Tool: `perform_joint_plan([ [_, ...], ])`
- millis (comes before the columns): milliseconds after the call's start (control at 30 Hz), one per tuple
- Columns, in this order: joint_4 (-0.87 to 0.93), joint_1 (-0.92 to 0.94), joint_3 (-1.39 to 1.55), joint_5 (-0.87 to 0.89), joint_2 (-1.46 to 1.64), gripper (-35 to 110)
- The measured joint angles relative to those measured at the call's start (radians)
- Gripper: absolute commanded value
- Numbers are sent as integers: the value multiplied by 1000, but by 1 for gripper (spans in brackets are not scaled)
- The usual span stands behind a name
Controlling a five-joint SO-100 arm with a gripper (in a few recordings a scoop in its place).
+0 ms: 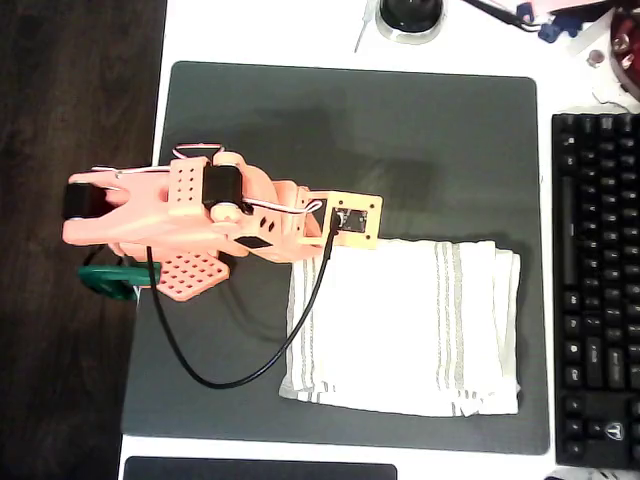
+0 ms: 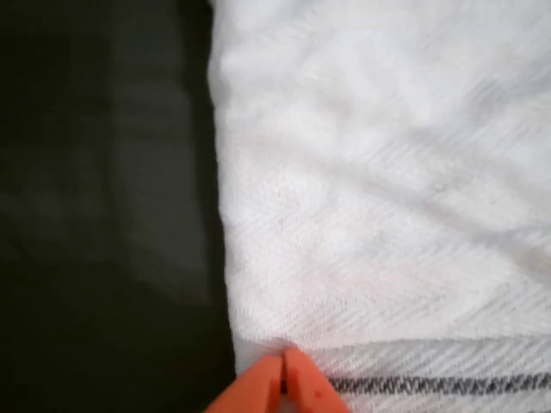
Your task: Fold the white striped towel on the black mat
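The white striped towel (image 1: 400,320) lies flat on the lower right part of the black mat (image 1: 400,130), with doubled layers showing at its right edge. My orange gripper (image 1: 345,225) sits over the towel's upper left corner in the overhead view. In the wrist view the two orange fingertips (image 2: 297,387) are pressed together on the towel (image 2: 387,172) at its edge, just by a thin grey stripe, with the mat (image 2: 103,215) dark to the left. The gripper (image 2: 282,374) is shut, and the cloth runs right up to the tips.
A black keyboard (image 1: 595,290) stands along the mat's right side. A loose black cable (image 1: 240,370) loops from the arm across the mat's left half. A round dark object (image 1: 410,15) sits beyond the mat's far edge. A green clamp (image 1: 110,280) holds the arm's base.
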Motion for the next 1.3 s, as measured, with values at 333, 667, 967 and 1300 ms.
perform_joint_plan([
  [333, 6, -8, 0, 35, 0, 0],
  [667, 6, 0, 0, 35, 0, 0],
  [967, 6, 0, 0, 35, 0, 0],
  [1300, 6, 3, 0, 35, 0, 0],
])
